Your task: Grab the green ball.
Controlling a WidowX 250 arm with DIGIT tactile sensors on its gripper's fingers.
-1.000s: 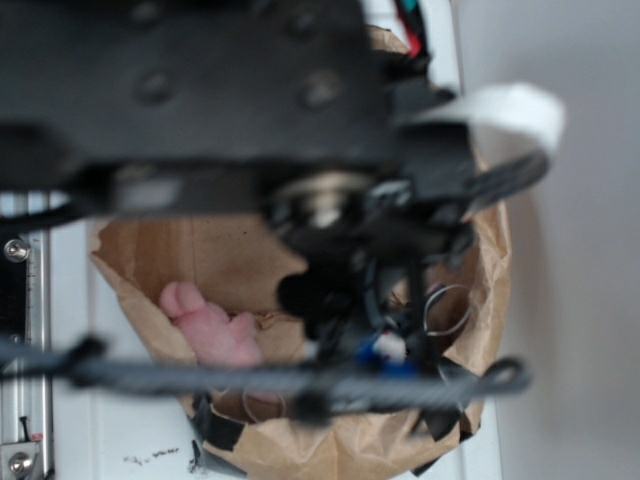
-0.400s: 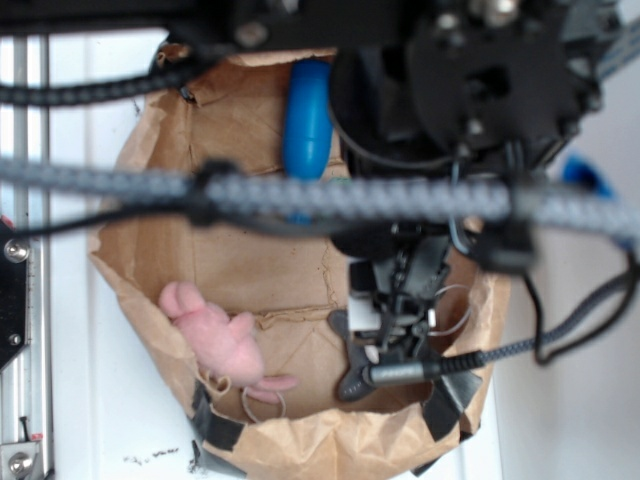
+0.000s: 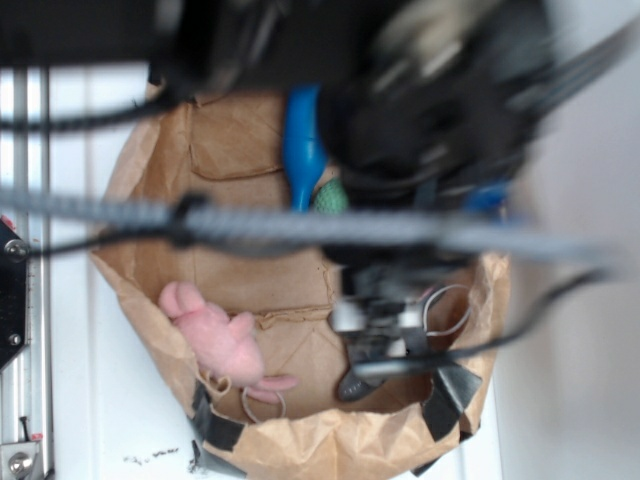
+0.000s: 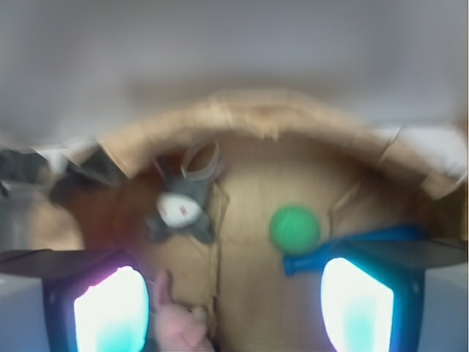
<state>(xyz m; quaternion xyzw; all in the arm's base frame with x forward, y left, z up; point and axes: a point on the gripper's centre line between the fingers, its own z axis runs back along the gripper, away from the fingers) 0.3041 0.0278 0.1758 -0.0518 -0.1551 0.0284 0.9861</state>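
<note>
the green ball (image 4: 294, 229) sits on the floor of a brown paper bag (image 3: 250, 260), right next to a blue bowling pin (image 4: 352, 249). in the wrist view the ball is a little right of the middle, and the pin lies just below it and to its right. the end effector (image 4: 233, 304) is spread wide, with its two glowing fingers (image 4: 111, 312) low in the picture at the left and right. the ball is up ahead of them and nothing is held between them. a pink plush toy (image 3: 215, 335) lies in the bag too, well apart from the ball. a small grey toy (image 4: 182, 209) lies to the left of the ball. from outside, only a bit of the ball peeks out beside the pin, under the blurry black arm (image 3: 420, 110). the bag sits on a white tabletop (image 3: 110, 420).
</note>
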